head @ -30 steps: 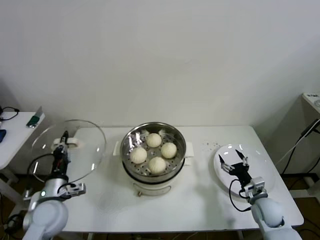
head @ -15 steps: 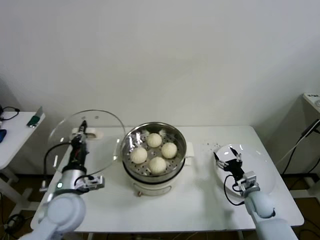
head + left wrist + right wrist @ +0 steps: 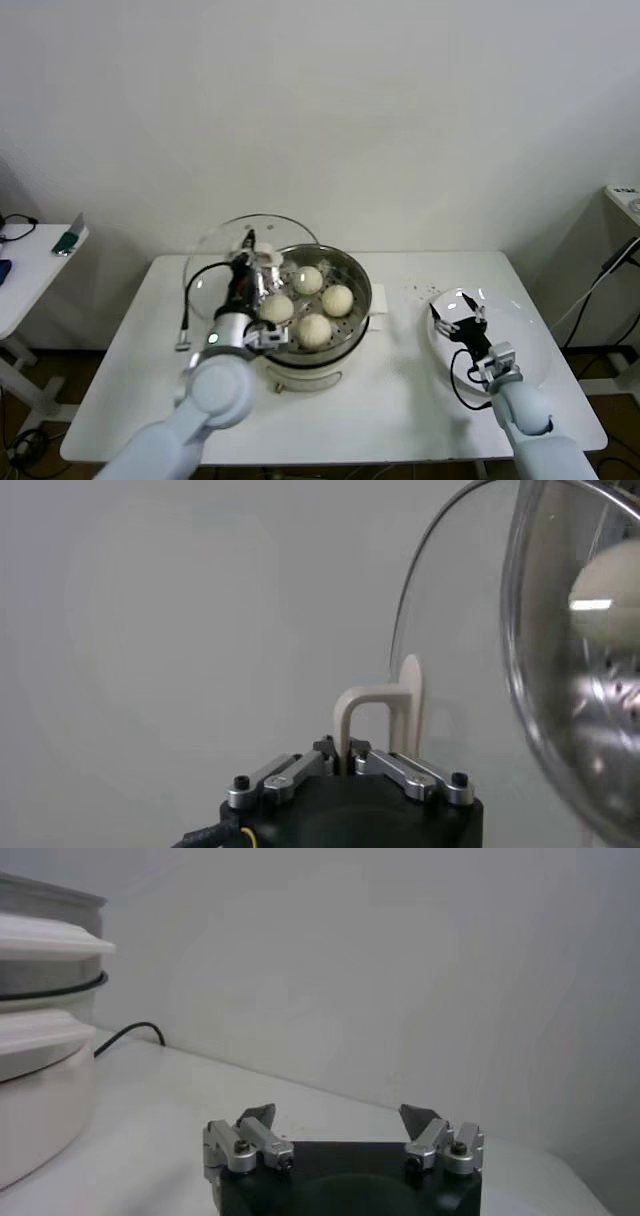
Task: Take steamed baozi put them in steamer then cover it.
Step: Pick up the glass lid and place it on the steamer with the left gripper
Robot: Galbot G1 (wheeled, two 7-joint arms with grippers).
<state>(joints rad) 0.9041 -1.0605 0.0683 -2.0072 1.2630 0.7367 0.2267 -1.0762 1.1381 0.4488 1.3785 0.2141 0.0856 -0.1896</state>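
Swung in beside the steamer (image 3: 306, 300) — cover (image 3: 215, 265) pinched in the left gripper (image 3: 250, 262), tilted, not yet seated; four steamed baozi (image 3: 314, 328) inside — right gripper (image 3: 458, 315) spread wide, idle.

Left tool (image 3: 248, 262) raised centre, fingers clamped, right tool (image 3: 458, 318) low, fingers spread

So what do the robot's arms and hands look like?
Rounded pale grey-white arms. Each ends in a black wrist block with silver metal fingers, black tips and small black screws. Black cables loop beside both. The left gripper has a small glowing light below it; the right gripper looks alike.
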